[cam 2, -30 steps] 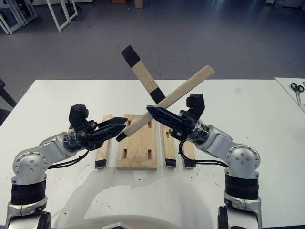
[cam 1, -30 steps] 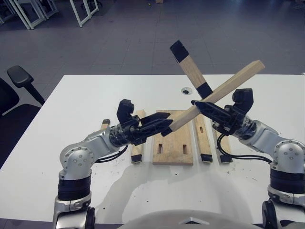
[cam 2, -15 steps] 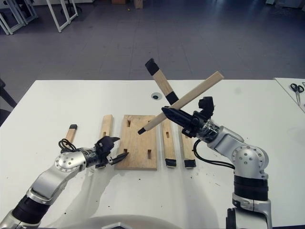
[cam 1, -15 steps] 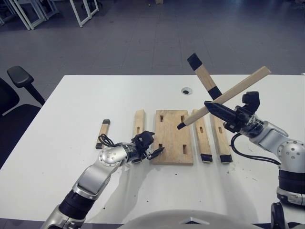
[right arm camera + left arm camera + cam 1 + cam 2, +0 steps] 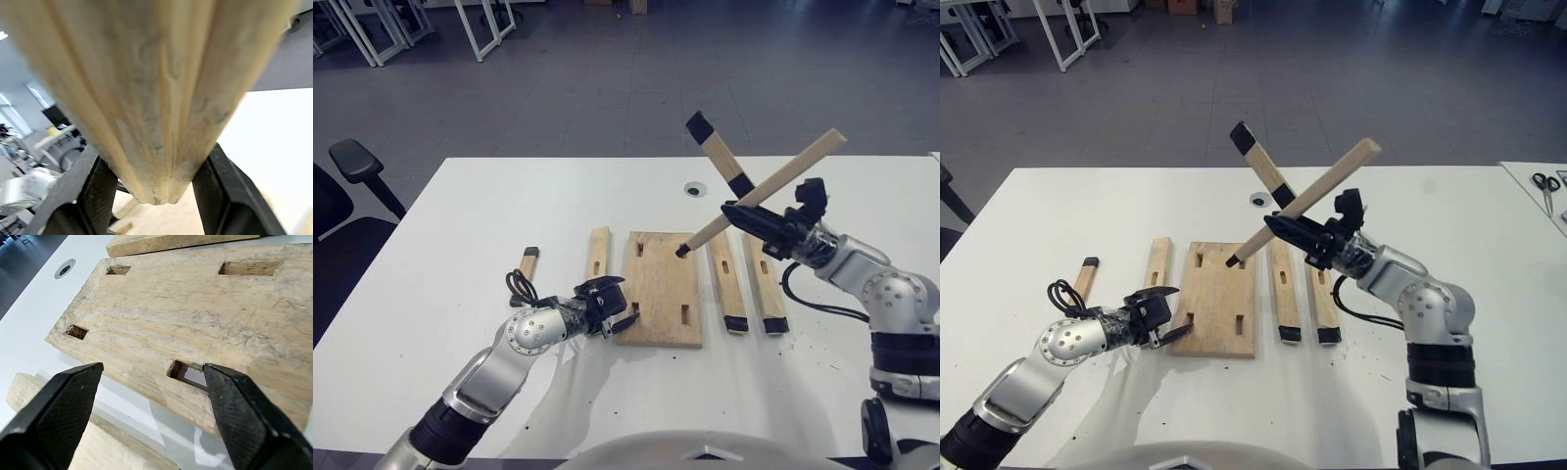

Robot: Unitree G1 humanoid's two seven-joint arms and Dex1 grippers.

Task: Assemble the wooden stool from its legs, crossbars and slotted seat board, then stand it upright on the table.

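Note:
The slotted seat board (image 5: pixel 661 289) lies flat mid-table. My left gripper (image 5: pixel 619 315) is open, low at the board's near left corner; the wrist view shows its fingers (image 5: pixel 63 401) spread over the board's edge (image 5: pixel 195 323). My right gripper (image 5: pixel 736 213) is shut on two crossed wooden pieces held in the air to the right of the board. A plain bar (image 5: pixel 793 171) slants down until its dark tip sits over the board's far right corner. A black-tipped leg (image 5: pixel 720 155) crosses behind it. The wood (image 5: pixel 161 98) sits between the right fingers.
Two slotted, black-tipped legs (image 5: pixel 724 279) (image 5: pixel 766 289) lie side by side right of the board. Another leg (image 5: pixel 597 253) and a short piece (image 5: pixel 528 262) lie on its left. A cable hole (image 5: pixel 692 190) is at the table's far middle. Scissors (image 5: pixel 1542 180) lie far right.
My left gripper let go of the bar and dropped to the board's near left corner, now open. The right gripper carried the crossed pieces down and right. The board's near end slid slightly left.

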